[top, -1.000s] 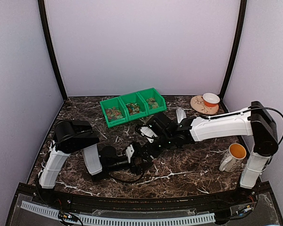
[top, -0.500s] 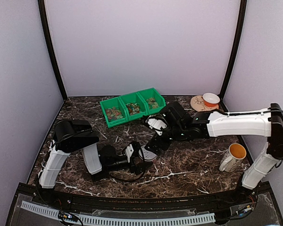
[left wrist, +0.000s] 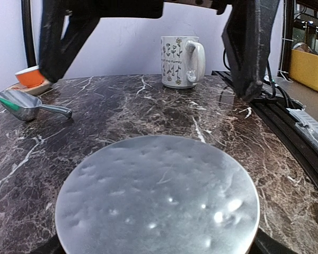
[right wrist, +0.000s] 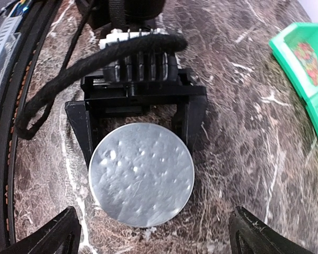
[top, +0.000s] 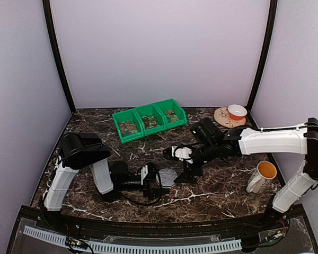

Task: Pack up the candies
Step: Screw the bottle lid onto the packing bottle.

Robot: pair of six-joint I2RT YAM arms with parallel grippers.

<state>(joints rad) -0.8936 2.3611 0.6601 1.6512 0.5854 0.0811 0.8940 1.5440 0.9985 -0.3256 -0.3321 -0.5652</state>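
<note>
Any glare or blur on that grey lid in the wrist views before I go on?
Left wrist: the grey-lidded jar fills the foreground, its lid slightly soft, with bright glints; the mug behind is sharper. Right wrist: lid in focus, dimples glinting, no washout; right claw tips are dark silhouettes. Top: even light, candies too small to resolve.

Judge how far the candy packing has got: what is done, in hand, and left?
Done: nothing plainly; the candies lie in the green bins. In hand: the left gripper grips the lidded jar, the right gripper open over it. Its contents cannot be seen. Left: probably moving candies into the jar.
</note>
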